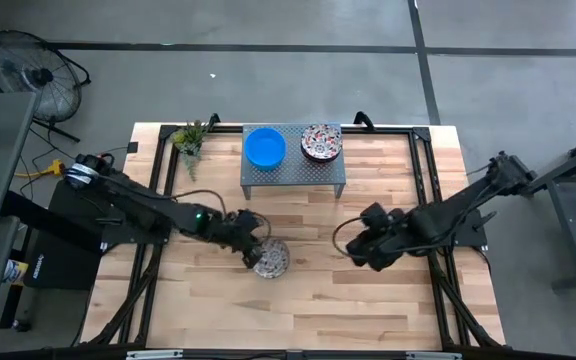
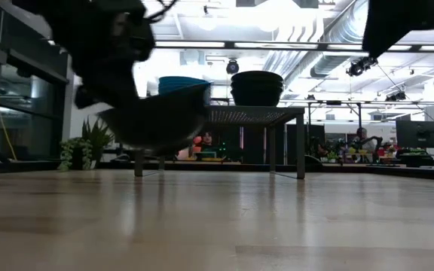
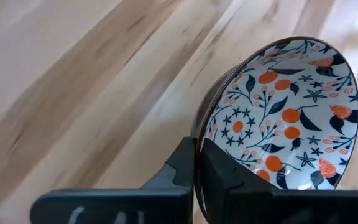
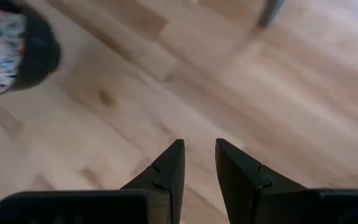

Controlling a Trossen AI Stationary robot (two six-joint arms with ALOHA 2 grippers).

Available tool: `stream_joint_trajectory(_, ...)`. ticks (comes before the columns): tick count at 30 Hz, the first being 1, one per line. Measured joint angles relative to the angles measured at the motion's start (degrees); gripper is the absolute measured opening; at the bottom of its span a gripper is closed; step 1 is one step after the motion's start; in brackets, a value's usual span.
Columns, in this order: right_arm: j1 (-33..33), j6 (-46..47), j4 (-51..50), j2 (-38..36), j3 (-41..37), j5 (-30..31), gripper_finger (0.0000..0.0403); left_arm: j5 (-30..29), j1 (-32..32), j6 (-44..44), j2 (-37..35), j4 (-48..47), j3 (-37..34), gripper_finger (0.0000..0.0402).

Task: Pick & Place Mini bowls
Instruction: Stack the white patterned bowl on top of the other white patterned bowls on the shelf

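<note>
At frame centre, left gripper point(image 1: 255, 250) clamps a floral bowl point(image 1: 271, 258) by its rim; blue bowl stack point(image 1: 265, 147) and floral bowl stack point(image 1: 321, 141) already sit on the rack point(image 1: 295, 176); right gripper point(image 1: 364, 252) is empty, fingers slightly parted.

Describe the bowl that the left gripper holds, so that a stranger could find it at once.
Start at the grey metal stand at the table's far edge, then come toward the near side to the left gripper. Its fingers are shut on the rim of a floral bowl; it is the only bowl off the stand.
</note>
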Motion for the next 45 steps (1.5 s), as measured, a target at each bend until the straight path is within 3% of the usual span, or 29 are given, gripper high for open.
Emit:
stream_joint_trajectory(9, -2.43, 2.48, 15.18, 6.94, 0.0, -0.88, 0.0079, 13.7, 6.44, 10.69, 7.74, 10.01, 0.12, 0.0001)
stream_joint_trajectory(18, -5.7, 2.79, 21.74, 9.25, 0.0, -5.0, 0.0079, 18.39, 6.62, 18.41, 14.69, 10.98, 6.26, 0.0001)
stream_joint_trajectory(33, -5.55, 6.08, 29.06, 12.98, 0.0, -4.97, 0.0084, 17.45, 6.62, 28.13, 21.55, 2.69, 18.16, 0.0001)
stream_joint_trajectory(45, -3.66, 10.51, 32.23, 17.03, 0.0, -6.39, 0.0194, 10.04, 8.0, 32.83, 22.12, -0.67, 21.82, 0.0001)
